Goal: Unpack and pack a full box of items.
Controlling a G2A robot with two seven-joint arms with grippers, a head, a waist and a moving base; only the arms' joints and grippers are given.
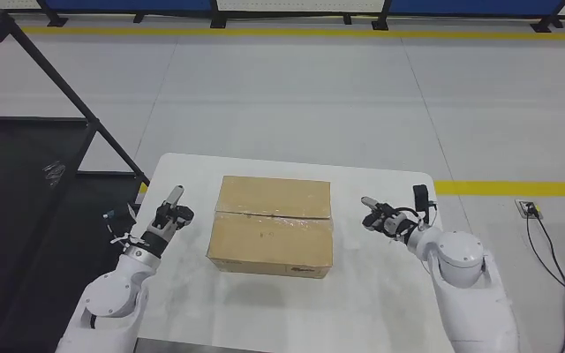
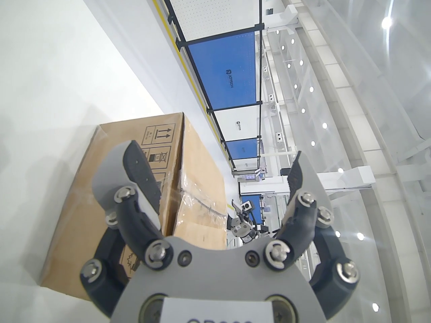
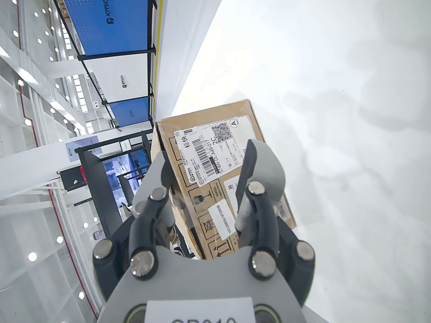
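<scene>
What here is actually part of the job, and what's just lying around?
Job: taped cardboard box; left gripper and right gripper, both open, either side of it.
Just there: white table beneath; black frame beside the table; floor socket with its cable; yellow floor line.

A large industrial hall or test floor is indicated: a pale coated floor (image 1: 291,97) is marked with yellow lines (image 1: 265,32), blue and white perforated partition panels (image 2: 232,75) are set in black frames, and a high white ceiling (image 2: 380,109) is dotted with rows of spotlights (image 2: 386,22).
</scene>
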